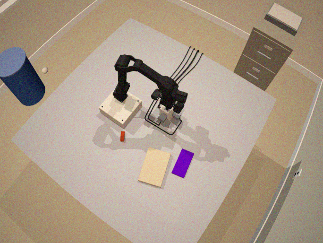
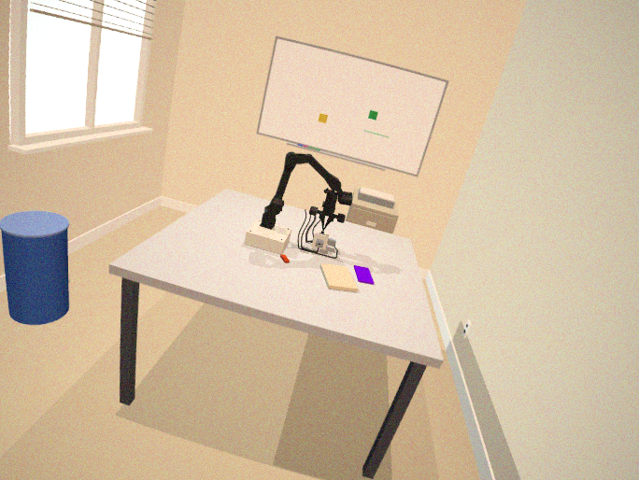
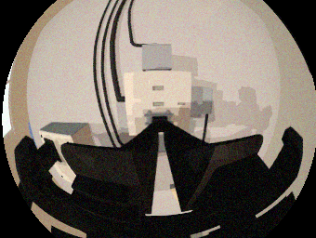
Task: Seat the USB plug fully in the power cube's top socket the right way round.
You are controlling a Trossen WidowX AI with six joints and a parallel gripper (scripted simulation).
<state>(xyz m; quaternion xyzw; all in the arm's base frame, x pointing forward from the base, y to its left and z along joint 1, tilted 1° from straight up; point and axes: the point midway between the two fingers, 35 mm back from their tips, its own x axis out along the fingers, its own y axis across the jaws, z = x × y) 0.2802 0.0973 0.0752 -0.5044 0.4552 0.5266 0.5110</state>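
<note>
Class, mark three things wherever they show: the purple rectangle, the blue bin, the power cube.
Purple rectangle [image 1: 182, 163] [image 2: 363, 275]: top and exterior views, middle of its upper face.
Blue bin [image 1: 25, 83] [image 2: 35, 273]: top and exterior, side wall.
Power cube [image 3: 139, 85]: wrist, upper face.

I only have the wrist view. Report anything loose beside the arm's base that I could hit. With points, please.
Observer: A red block [image 1: 122, 136] [image 2: 284, 258] lies on the table just off the base [image 1: 113, 115] [image 2: 264, 242] [image 3: 70, 138].
Operator: Name anything purple on the table.
Observer: One purple slab [image 1: 182, 163] [image 2: 363, 275], flat, beside a cream pad [image 1: 154, 167] [image 2: 338, 277], with a gap between them.
Operator: Tell me whether the slab overhangs an edge.
Observer: It doesn't; it lies well inside the table's [image 1: 104, 182] [image 2: 248, 289] edges.
</note>
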